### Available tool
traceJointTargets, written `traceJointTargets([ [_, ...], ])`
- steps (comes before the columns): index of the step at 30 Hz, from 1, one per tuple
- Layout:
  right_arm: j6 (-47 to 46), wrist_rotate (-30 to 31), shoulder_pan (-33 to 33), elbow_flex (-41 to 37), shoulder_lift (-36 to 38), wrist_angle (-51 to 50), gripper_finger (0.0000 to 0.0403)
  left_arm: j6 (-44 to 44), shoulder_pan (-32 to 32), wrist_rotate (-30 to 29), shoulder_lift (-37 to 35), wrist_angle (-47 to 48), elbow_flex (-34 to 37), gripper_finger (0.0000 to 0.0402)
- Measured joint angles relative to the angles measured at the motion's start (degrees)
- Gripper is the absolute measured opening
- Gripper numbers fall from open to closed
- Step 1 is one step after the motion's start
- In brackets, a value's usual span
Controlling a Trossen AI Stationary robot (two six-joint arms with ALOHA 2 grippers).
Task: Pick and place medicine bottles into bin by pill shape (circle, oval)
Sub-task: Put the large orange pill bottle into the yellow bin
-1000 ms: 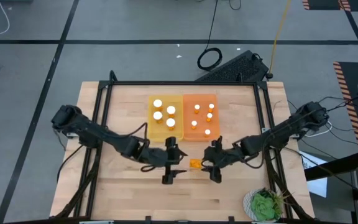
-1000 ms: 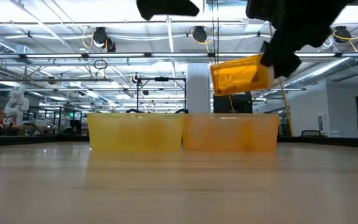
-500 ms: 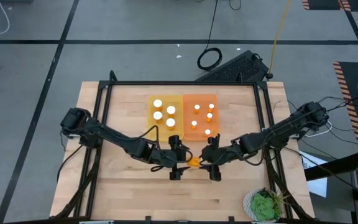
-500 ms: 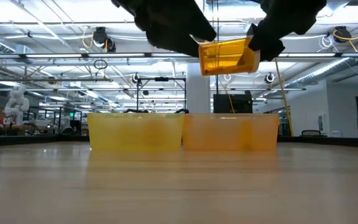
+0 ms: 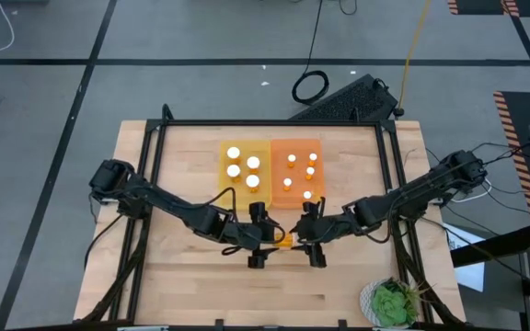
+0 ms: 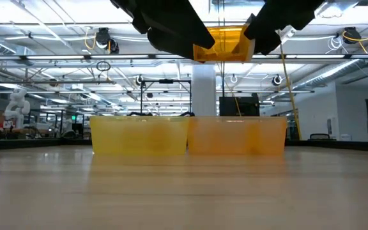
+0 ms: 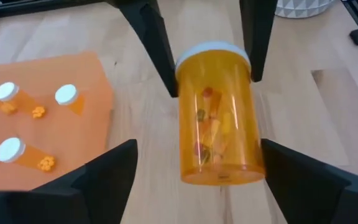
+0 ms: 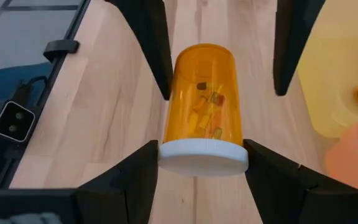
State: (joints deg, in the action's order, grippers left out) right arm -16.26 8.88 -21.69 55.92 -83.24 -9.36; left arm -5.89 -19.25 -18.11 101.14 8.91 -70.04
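My right gripper [image 5: 313, 241] clamps the white cap of a small amber plastic bottle [image 5: 286, 242]. My left gripper [image 5: 259, 237], fingers spread, has closed in from 9 o'clock within 1 second and now straddles it, so I judge a handover.

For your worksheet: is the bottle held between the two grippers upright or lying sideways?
Sideways: the bottle hangs level above the table, white cap in the right gripper, base toward the open left gripper.

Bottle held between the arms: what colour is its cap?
White, on the amber bottle; its cap shows best in the right wrist view.
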Motion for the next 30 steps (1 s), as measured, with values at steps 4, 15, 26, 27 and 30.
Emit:
traceJointTargets([
  [4,0.07,0.07,0.00,0.00,0.00,0.52,0.0210,0.17,0.02,-0.07,0.00,-0.11,0.00,0.0304],
  [15,0.66,0.75,0.04,-0.02,0.00,0.87,0.0210,0.25,0.00,0.02,0.00,-0.09,0.00,0.0219],
  [26,1.38,2.81,-0.02,-0.04,0.00,0.91,0.0212,0.23,0.00,-0.17,0.00,0.03,0.00,0.0201],
  [27,1.63,3.68,-0.10,-0.04,0.00,0.93,0.0215,0.24,0.01,-0.43,0.00,0.11,0.01,0.0201],
  [30,2.48,5.01,-0.25,-0.04,0.00,1.42,0.0234,0.13,0.05,-0.56,0.00,-0.13,0.02,0.0201],
])
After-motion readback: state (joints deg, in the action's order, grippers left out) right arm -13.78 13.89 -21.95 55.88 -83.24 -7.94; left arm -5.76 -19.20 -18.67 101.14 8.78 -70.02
